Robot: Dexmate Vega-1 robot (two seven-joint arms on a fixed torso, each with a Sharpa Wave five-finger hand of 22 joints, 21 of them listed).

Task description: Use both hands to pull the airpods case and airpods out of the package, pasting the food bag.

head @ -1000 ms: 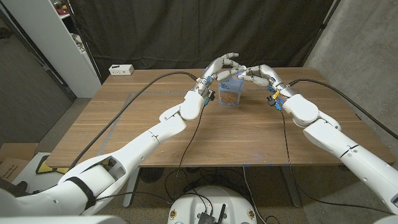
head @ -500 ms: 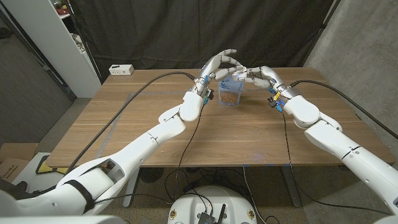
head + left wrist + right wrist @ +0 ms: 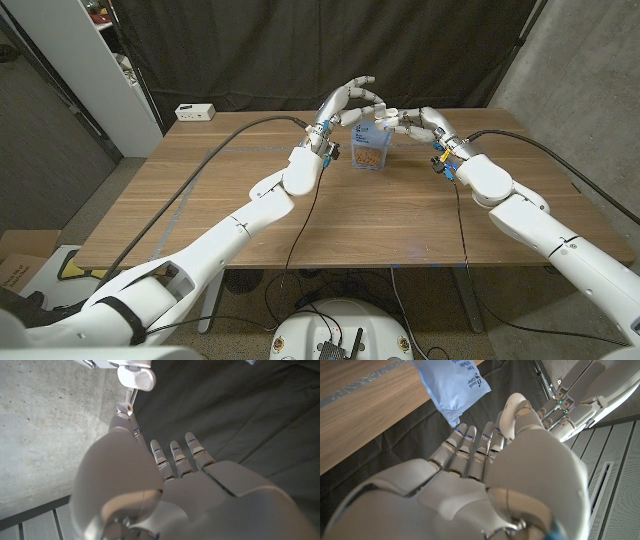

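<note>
Walnut-toned desk (image 3: pixel 200 215), seen from head view. Far left, near back edge: white power strip (image 3: pixel 195 112), well apart from the work. Grey cable (image 3: pixel 180 205) trailing across the left half of the desk toward the left arm.

Left hand (image 3: pixel 350 100) raised above and just left of food bag (image 3: pixel 371 148); fingers apart and curved, thumb and fingertips arching over the bag's top edge. No clear contact with the bag; nothing visibly held. Left wrist view: fingers extended toward dark curtain, nothing between them. Likely not empty, fingers spread.

Food bag standing upright near desk centre, toward the back edge; blue upper part with print, clear lower part showing brownish contents. Long axis vertical, top edge facing up between the two hands. Bag's blue printed corner (image 3: pixel 455 385) also visible in right wrist view, just beyond the right fingertips.

Right hand (image 3: pixel 420 122) just right of the bag's top, fingers reaching leftward to its upper right corner. Fingertips holding the small white airpods case above the bag. Right wrist view: fingers fairly straight, bag corner past them, white case at the thumb tip.

Airpods not identifiable.

Judgement: both hands flank the bag's top edge, right nearer at the corner, left higher and over it. Coming move likely is the left hand drawing away leftward from the white case in the right hand.
</note>
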